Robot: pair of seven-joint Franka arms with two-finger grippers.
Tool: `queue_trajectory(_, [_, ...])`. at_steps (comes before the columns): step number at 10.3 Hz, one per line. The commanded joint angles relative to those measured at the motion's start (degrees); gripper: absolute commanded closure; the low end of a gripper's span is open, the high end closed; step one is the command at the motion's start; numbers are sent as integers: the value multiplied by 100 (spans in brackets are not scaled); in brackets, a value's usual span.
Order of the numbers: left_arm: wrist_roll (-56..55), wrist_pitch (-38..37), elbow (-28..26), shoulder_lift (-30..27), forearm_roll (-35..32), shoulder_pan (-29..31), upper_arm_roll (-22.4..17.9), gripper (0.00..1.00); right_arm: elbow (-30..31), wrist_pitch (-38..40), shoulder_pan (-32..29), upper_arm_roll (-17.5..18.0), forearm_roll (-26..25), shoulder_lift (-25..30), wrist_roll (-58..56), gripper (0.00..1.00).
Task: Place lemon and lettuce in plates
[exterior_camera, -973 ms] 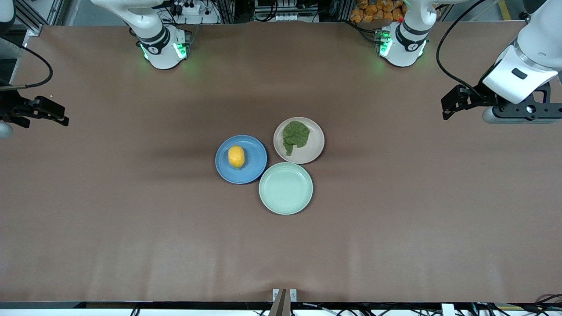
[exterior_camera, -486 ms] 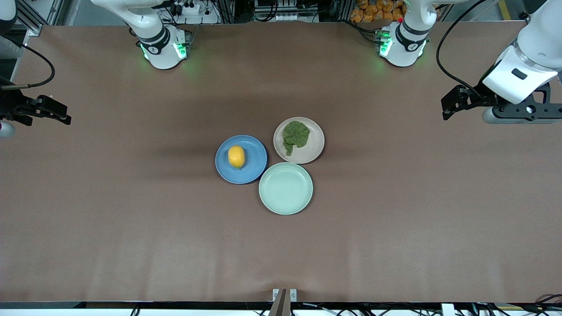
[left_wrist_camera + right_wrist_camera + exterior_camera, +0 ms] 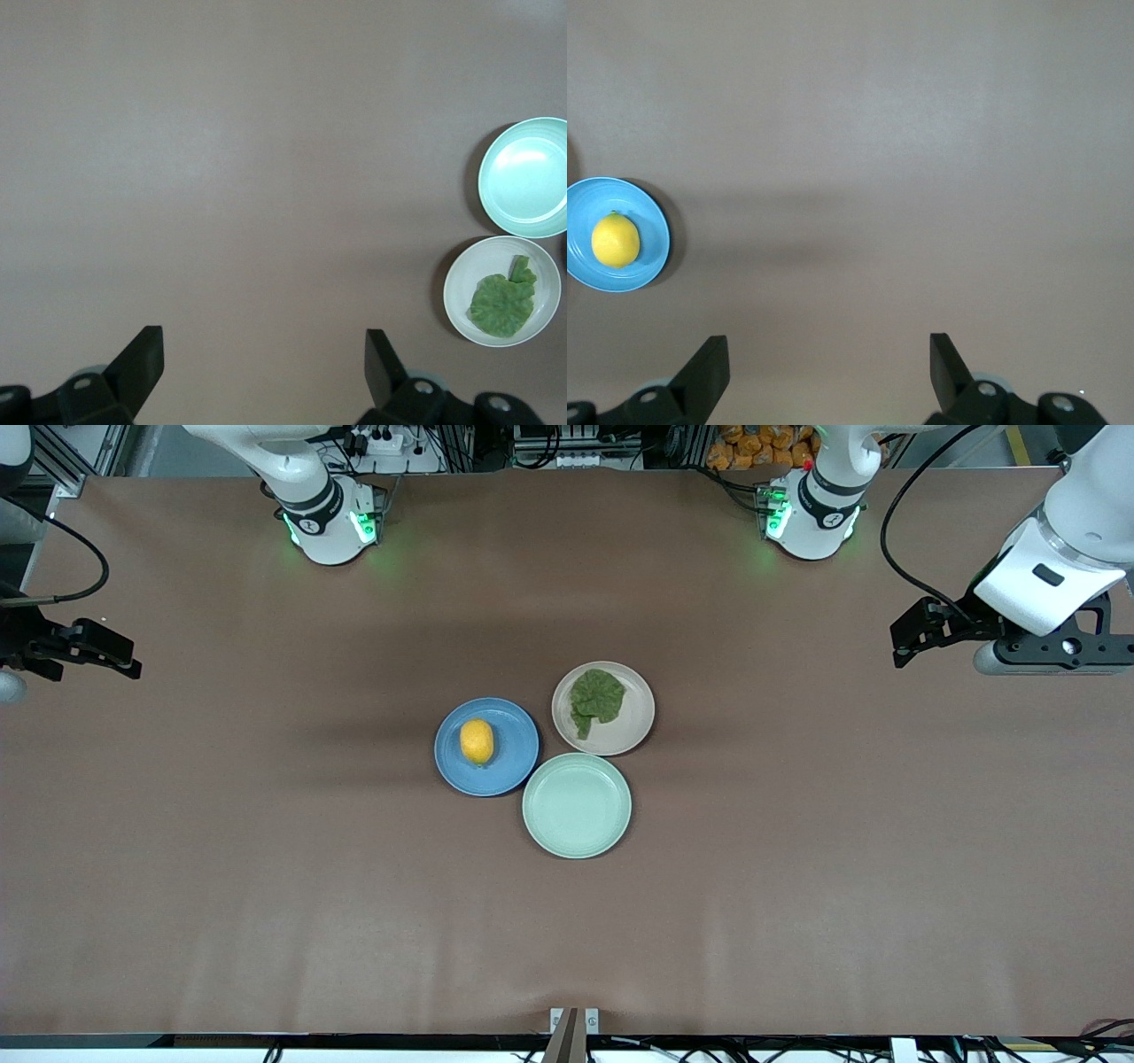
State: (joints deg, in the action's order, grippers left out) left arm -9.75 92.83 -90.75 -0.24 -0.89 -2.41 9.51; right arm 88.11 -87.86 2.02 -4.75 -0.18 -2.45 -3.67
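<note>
White arms, black cables, green-lit bases, black grippers.

The blue plate and the mint-green plate are each cut off by a wrist view's edge.

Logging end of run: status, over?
Left claw and right claw open, empty, over table ends. Lemon on blue plate, lettuce on beige plate. Nothing obstructing.

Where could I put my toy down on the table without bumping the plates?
Crowded: mid-table, where the blue plate with the lemon, the beige plate with the lettuce and the mint-green plate cluster together. Bare: the wide cloth between the plates and the camera-side edge, and between them and each table end.
</note>
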Motion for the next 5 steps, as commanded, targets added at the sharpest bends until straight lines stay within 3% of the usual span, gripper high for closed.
queue_trajectory(1, [35, -46, 119, 50, -113, 4, 25, 0, -179, 41, 27, -53, 62, -45, 112, 0])
queue_trajectory(5, [35, -55, 119, 59, -122, 30, 25, 0, -188, 23, 0, -44, 79, -63, 112, 0])
